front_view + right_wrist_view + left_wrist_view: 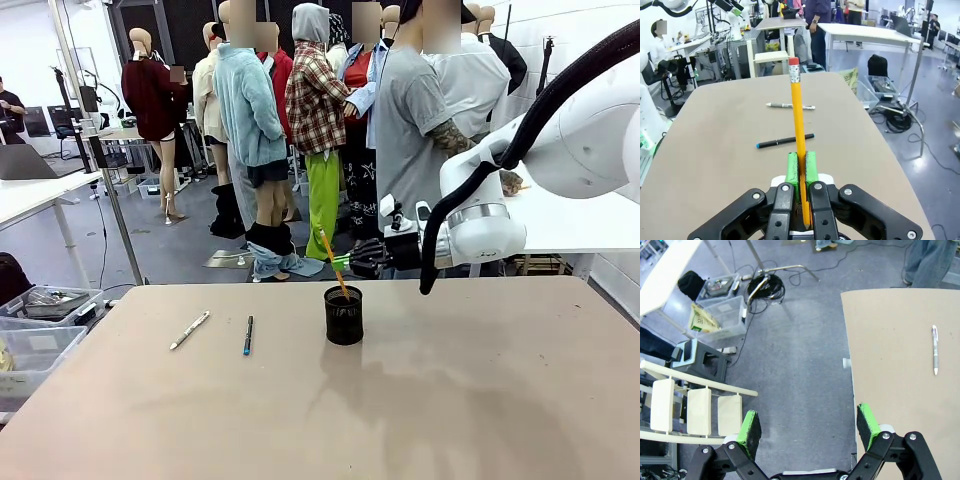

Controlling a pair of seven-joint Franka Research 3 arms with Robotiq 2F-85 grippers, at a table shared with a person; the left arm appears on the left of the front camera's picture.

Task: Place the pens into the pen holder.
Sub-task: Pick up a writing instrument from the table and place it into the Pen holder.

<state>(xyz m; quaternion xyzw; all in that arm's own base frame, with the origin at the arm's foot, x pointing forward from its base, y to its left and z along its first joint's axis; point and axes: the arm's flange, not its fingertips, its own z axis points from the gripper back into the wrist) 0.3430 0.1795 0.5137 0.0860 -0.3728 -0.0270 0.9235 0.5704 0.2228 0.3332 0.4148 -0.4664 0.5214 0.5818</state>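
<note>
While the right tool grips it, pencil slants into the holder.

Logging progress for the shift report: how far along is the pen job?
Nothing is released yet. The right gripper is shut on the orange pencil, its lower end dipping into the pen holder. The white-silver pen and the black pen lie on the table. The left gripper is open, off the table's edge.

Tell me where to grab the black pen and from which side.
Probably mid-barrel of the black pen, from straight above, closing across its width: it lies flat on the table, thin, with bare space on both sides.
</note>
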